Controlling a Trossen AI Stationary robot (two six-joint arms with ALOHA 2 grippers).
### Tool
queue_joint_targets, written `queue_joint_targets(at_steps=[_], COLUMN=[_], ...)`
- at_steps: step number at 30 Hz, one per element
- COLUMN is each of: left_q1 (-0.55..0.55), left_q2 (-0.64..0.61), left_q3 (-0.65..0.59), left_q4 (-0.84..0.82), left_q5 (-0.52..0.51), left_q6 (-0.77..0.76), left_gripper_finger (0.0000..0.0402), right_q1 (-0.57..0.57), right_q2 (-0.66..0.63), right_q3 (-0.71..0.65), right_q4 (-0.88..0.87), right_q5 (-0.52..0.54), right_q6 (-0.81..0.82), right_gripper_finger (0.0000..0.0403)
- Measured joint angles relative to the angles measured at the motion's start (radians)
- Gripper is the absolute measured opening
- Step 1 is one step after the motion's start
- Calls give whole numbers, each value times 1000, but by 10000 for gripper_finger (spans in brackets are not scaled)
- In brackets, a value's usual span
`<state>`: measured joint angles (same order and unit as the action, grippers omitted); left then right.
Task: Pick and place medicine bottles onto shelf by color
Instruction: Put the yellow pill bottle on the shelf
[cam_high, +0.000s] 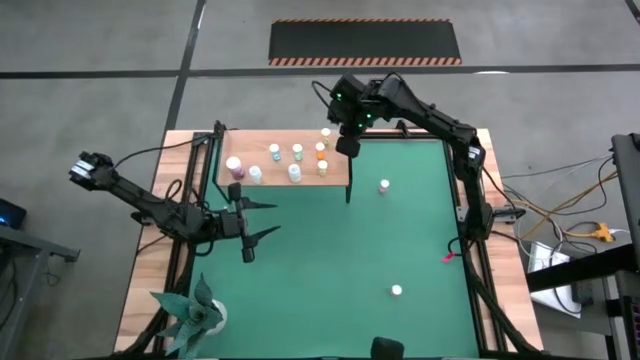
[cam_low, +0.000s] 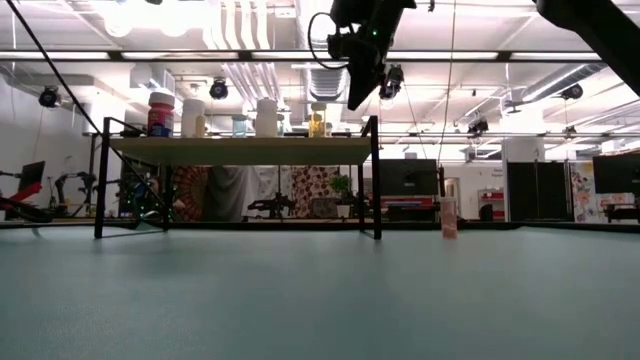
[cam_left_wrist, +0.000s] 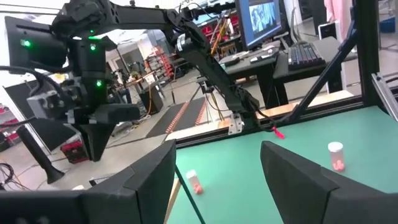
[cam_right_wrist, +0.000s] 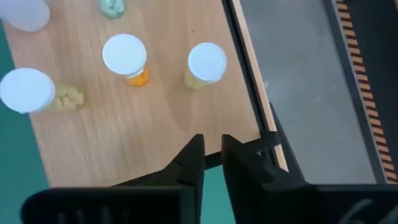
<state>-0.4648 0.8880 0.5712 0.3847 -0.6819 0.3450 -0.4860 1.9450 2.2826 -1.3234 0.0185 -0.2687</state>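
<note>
Above the shelf's right end the right gripper hangs with its fingers drawn nearly together and nothing between them; in its wrist view it sits over the board's corner, close to an orange bottle and a yellowish one; the bottles on the board stand upright in two loose rows; two more wait on the mat, one just right of the shelf, one well toward the near edge; the left gripper rests part open and empty over the mat below the shelf.

The risk, as I judge it: the right gripper is so near the corner bottles that a low or sideways move off could clip a cap and topple one, perhaps over the edge by the black post; reaching in for the next placing could also knock neighbours, since the rows are tight.

No brand, label or writing is legible on any bottle; the contents show only as colour.
</note>
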Motion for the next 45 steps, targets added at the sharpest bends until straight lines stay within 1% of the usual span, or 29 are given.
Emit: queue_joint_targets(at_steps=[3,6,11,19,27,33,40,45], left_q1=[0,0,0,0,0,0,0,0], left_q2=[6,6,5,5,5,6,6,6], left_q3=[-3,-2,-3,-3,-3,-3,-3,-3], left_q4=[-2,1,0,0,0,0,0,0], left_q5=[1,2,2,2,2,1,1,1], left_q6=[-15,-26,-26,-27,-26,-26,-25,-25], left_gripper_finger=[219,219,219,219,219,219,219,219], right_q1=[-5,-8,-12,-12,-12,-12,-12,-12], right_q2=[0,-1,0,2,2,2,2,4], right_q3=[-31,-79,-152,-228,-287,-311,-311,-313], right_q4=[27,107,219,274,392,473,458,495], right_q5=[-1,0,0,-1,-1,-1,-1,-1], right_q6=[0,0,-10,-13,-12,-12,-12,-7], right_gripper_finger=[24,11,9,9,8,8,8,8])
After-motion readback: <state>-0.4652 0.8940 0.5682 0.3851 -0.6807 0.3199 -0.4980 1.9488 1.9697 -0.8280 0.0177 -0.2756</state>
